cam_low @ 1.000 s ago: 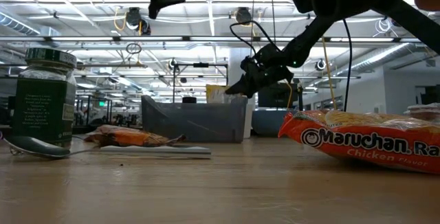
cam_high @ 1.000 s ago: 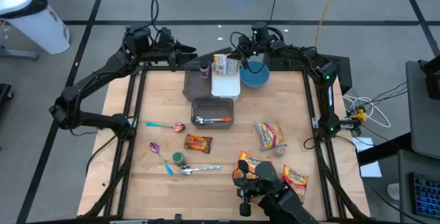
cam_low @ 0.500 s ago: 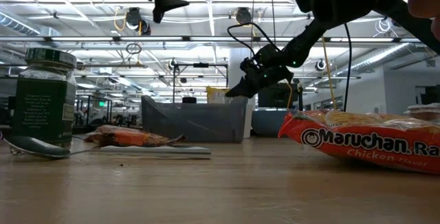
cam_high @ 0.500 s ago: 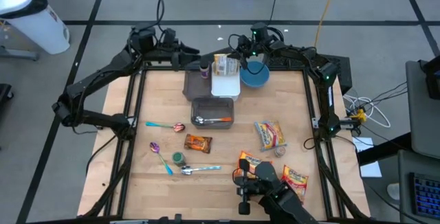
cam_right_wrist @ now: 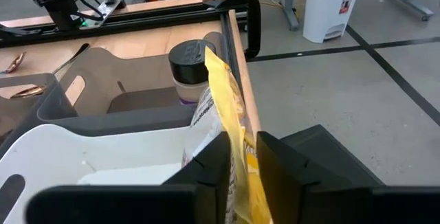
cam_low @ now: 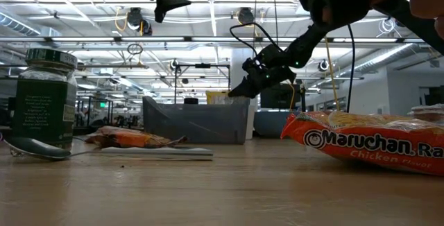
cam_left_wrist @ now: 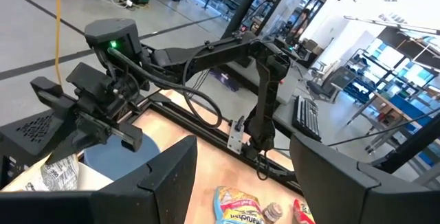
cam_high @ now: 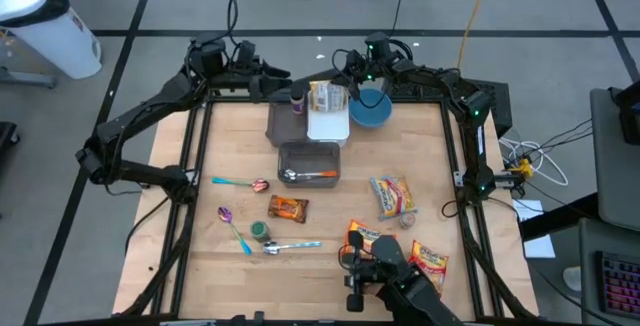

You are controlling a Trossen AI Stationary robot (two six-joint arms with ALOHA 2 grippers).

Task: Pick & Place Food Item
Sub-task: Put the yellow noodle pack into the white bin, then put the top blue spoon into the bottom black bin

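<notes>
The white tray (cam_high: 327,125), a smooth rounded-corner plastic bin at the table's far edge, serves as landmark. Over its far end the right gripper (cam_high: 344,90) hangs low, its dark flat fingers (cam_right_wrist: 213,159) standing on either side of a crinkled yellow food packet (cam_right_wrist: 230,131); the packet stands upright on edge between them, in the far end of the tray. The fingers sit very close to the foil, but whether they press it or have just parted from it I cannot tell. The right arm reaches in from the far right corner, elbow folded high, wrist angled down toward the tray.

Just left of the tray lies a grey tray (cam_high: 285,124) of matte plastic, with a small jar with a black round lid (cam_right_wrist: 187,58) at its far end. Just right of the tray sits a round blue bowl (cam_high: 372,113). Nearer than the tray is a dark rectangular bin (cam_high: 309,162) holding a spoon.

The left gripper (cam_high: 278,83) hovers beyond the grey tray's far edge, raised, jaws spread apart and empty; its arm bends back along the left rail.

Well nearer than the white tray lie glossy ramen packets (cam_high: 392,196), an orange snack wrapper (cam_high: 287,208), a green-lidded glass jar (cam_high: 259,230) and metal spoons (cam_high: 240,182).
</notes>
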